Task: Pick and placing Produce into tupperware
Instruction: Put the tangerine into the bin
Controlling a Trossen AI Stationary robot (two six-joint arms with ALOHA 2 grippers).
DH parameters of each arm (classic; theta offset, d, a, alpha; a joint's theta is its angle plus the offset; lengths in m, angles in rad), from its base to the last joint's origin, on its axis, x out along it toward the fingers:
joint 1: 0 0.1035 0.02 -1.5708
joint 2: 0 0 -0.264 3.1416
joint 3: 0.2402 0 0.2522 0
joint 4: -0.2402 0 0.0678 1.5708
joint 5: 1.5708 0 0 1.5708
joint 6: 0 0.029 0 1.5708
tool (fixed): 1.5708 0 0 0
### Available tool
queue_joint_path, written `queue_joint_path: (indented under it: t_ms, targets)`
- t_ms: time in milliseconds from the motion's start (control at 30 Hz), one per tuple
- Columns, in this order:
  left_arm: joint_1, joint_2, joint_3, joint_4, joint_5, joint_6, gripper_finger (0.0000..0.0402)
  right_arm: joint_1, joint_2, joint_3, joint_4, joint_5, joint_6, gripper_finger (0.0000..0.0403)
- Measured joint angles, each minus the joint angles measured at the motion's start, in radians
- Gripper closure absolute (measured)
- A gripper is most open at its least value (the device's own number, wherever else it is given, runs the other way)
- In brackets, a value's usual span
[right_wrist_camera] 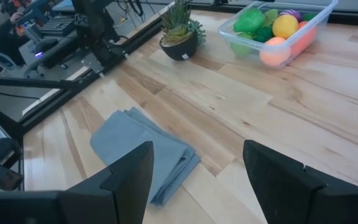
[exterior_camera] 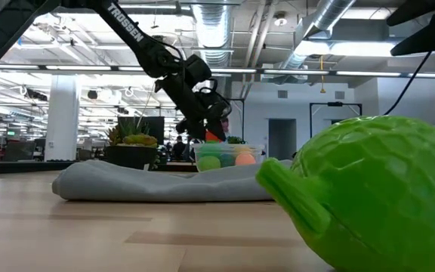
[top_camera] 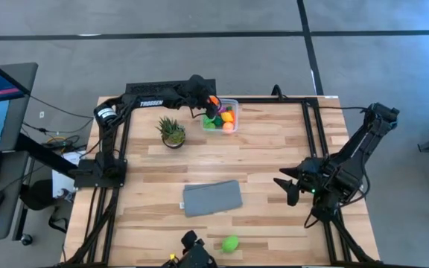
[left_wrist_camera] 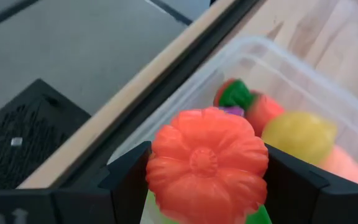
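At upper centre of the high view, the left claw [top_camera: 211, 104] hangs over the tupperware [top_camera: 232, 100], clamped on an orange ridged toy [left_wrist_camera: 207, 163]. More produce fills the tub; a green piece [top_camera: 231, 243] lies at the bench's lower edge. Right claw [top_camera: 289, 190], at right, stands parted, gripping nothing.

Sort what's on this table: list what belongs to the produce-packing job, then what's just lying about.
Belongs to the job:
- clear tub, already holding several produce pieces
- orange toy pumpkin, held in the left gripper over the tub
- green toy vegetable at the table's near edge
- right gripper, open, waiting at the right side

Just lying about:
- potted plant
- grey cloth
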Motion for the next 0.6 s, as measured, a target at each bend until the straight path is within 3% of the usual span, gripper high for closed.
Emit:
queue_joint_path:
  t_ms: [600]
  targets:
    - [0.002, 0.0, 0.001, 0.014, 0.019, 0.003, 0.0139, 0.0, 0.0, 0.0, 0.0, 0.001, 0.0, 0.0131]
